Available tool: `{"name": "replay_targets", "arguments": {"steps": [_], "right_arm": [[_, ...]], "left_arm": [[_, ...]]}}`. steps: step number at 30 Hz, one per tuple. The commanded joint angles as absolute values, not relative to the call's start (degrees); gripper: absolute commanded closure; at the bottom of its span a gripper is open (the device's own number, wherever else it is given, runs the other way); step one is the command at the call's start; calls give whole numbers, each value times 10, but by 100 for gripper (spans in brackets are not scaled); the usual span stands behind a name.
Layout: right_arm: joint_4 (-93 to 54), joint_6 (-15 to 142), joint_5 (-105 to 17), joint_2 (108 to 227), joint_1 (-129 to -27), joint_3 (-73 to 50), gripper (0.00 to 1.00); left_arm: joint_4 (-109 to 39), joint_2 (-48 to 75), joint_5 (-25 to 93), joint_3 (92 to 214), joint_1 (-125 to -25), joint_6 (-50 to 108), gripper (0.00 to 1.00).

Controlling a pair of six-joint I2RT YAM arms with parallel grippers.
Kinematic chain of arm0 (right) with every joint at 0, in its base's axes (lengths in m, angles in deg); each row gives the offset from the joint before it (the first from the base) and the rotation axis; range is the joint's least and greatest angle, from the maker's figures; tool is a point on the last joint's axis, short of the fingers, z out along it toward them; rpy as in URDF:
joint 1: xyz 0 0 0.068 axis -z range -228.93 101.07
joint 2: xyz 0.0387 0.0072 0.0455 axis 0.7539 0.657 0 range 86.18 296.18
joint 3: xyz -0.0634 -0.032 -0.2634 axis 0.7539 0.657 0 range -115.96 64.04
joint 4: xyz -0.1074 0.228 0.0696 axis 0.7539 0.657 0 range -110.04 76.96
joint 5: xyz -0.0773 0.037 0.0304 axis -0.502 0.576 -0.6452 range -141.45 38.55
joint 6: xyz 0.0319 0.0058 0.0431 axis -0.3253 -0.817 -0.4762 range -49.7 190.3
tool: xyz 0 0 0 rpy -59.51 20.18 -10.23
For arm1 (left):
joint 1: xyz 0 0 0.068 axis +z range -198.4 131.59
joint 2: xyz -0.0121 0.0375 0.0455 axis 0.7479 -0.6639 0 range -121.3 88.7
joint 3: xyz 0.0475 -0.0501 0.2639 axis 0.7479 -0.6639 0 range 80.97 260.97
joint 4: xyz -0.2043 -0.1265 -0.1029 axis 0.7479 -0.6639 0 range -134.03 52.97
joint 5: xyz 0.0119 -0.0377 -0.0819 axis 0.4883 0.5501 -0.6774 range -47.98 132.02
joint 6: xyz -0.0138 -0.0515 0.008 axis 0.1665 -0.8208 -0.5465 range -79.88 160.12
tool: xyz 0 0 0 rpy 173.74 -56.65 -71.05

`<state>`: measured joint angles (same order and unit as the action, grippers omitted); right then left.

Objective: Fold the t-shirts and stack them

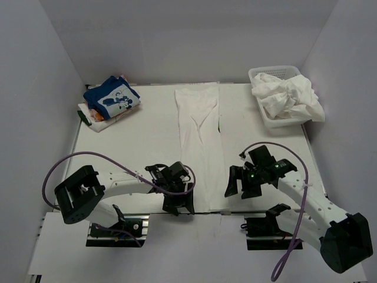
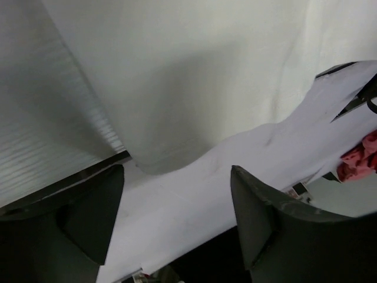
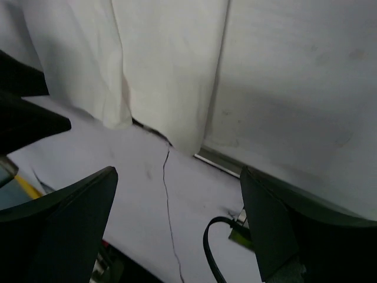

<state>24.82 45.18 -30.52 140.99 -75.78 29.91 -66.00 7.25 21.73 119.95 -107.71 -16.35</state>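
Observation:
A white t-shirt (image 1: 200,138), folded lengthwise into a long narrow strip, lies flat in the middle of the table, and its near end reaches the front edge. My left gripper (image 1: 178,203) is open and empty at the strip's near left corner; its wrist view shows the shirt's hem (image 2: 177,88) just beyond the fingertips. My right gripper (image 1: 241,186) is open and empty just right of the strip's near end; the shirt's near edge (image 3: 159,59) shows ahead of it. A folded blue t-shirt (image 1: 112,97) with a white cartoon print tops a small stack at the far left.
A white mesh basket (image 1: 273,122) at the far right holds crumpled white t-shirts (image 1: 288,94). White walls close in the back and sides. The table's front edge (image 3: 218,160) and a black cable (image 3: 212,247) lie below the right gripper.

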Motion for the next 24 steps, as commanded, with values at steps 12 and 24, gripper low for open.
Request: {"name": "replay_targets", "arguments": {"steps": [12, 24], "right_arm": [[161, 354, -217, 1409, -821, 411, 24], [92, 377, -255, 1532, -845, 383, 52]], "left_arm": [[-617, 62, 185, 1176, -1077, -205, 54], [-639, 61, 236, 1194, -1077, -218, 92]]}}
